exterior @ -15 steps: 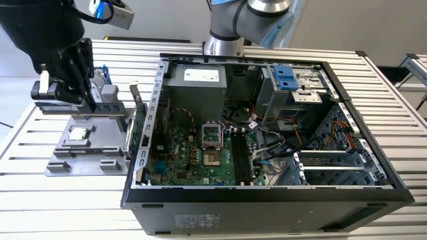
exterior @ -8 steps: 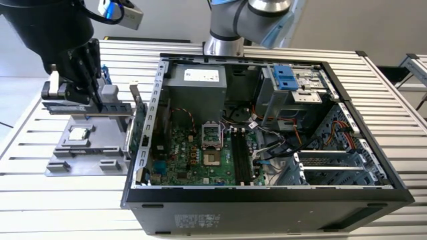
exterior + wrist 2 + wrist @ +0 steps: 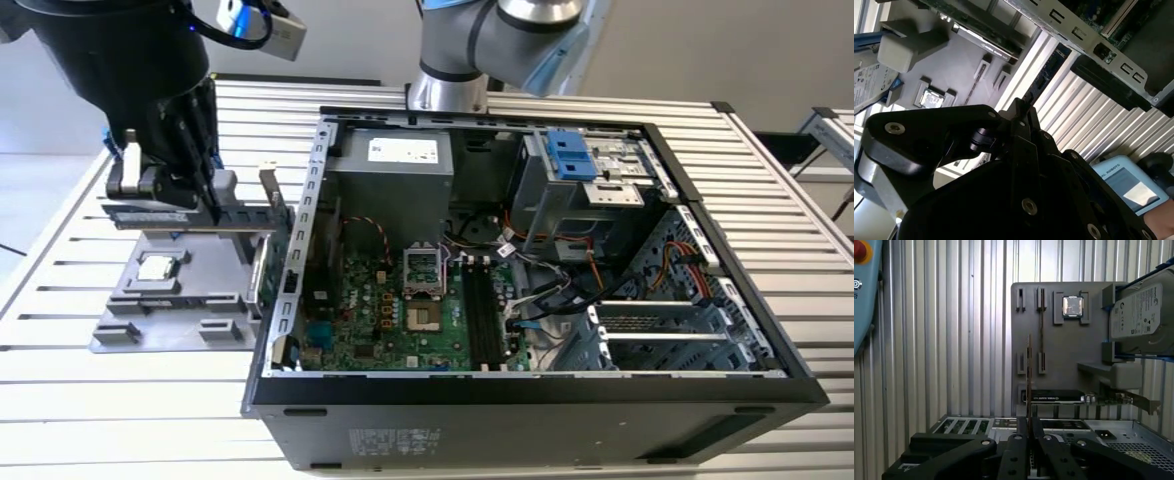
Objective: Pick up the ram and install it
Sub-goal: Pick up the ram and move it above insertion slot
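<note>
One stick of ram is sitting edge-on between the fingers in the first wrist view. They're pinching it narrow, so the gripper is holding it over the gray tray. A second thin stick is standing in the tray's slots just beside it, with a processor chip and a hard drive resting nearby on the same tray. In the exterior view the gripper is hanging over that tray on the slatted table, at the exterior view's left of the open computer case.
</note>
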`<act>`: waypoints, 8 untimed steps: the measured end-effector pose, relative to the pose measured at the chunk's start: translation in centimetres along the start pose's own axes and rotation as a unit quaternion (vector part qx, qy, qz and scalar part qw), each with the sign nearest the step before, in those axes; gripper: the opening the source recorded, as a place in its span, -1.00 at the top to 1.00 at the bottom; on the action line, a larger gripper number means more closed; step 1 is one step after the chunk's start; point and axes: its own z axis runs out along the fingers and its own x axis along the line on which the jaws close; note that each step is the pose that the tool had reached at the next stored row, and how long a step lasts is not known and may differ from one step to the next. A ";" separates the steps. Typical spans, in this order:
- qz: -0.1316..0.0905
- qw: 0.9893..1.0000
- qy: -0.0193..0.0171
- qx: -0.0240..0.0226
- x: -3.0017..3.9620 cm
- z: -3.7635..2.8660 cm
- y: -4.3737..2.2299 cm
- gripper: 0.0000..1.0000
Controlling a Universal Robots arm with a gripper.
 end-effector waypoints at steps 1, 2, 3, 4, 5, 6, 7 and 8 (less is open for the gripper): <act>0.000 1.000 0.000 0.000 0.00 0.00 -0.16 1.00; 0.000 1.000 0.000 0.000 0.00 0.00 -0.30 1.00; 0.000 1.000 0.000 0.000 0.00 0.00 -0.46 1.00; 0.000 1.000 0.000 0.000 0.00 0.00 -0.60 1.00; 0.000 1.000 0.000 0.000 0.00 0.00 -0.75 1.00; 0.000 1.000 0.000 0.000 0.00 0.00 -0.91 1.00; 0.000 1.000 0.000 0.000 0.00 0.00 -1.05 1.00; 0.000 1.000 0.000 0.000 0.00 -0.01 -1.19 1.00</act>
